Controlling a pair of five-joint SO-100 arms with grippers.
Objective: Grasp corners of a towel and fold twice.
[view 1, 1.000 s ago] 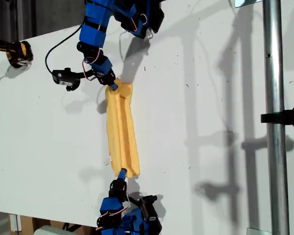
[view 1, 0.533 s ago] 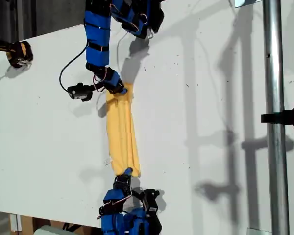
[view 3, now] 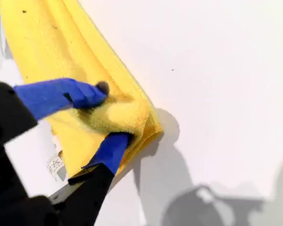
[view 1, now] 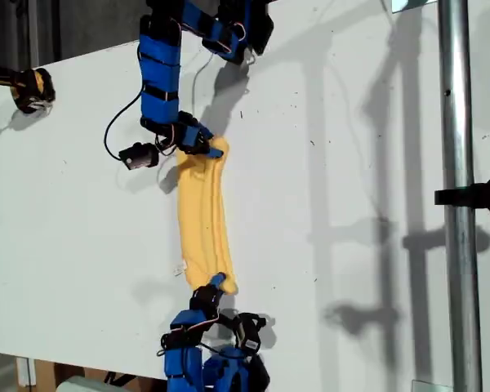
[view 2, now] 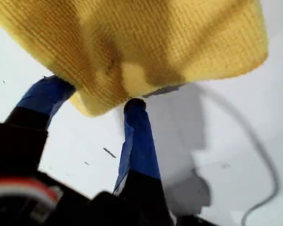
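Observation:
The yellow towel (view 1: pixel 202 216) lies gathered into a long narrow band on the white table (view 1: pixel 351 163), running from far to near in the exterior view. My first gripper (view 1: pixel 213 149) is shut on the far end; in the first wrist view its blue fingers (view 2: pixel 137 136) pinch a raised towel (view 2: pixel 132 42) corner above the table. My second gripper (view 1: pixel 216 283) is shut on the near end, where its blue fingers (view 3: pixel 80 94) bunch the towel (view 3: pixel 52 42) beside the small white tag (view 3: pixel 54 165).
A metal pole (view 1: pixel 453 196) with a black clamp (view 1: pixel 483 196) stands at the exterior view's right. A black and yellow object (view 1: pixel 28 88) sits at the exterior view's left edge. A black cable (view 1: pixel 118 129) loops beside the first arm.
My first gripper has carried the towel's far end toward the exterior view's right. My second gripper has shifted slightly the same way. The towel band now bows a little.

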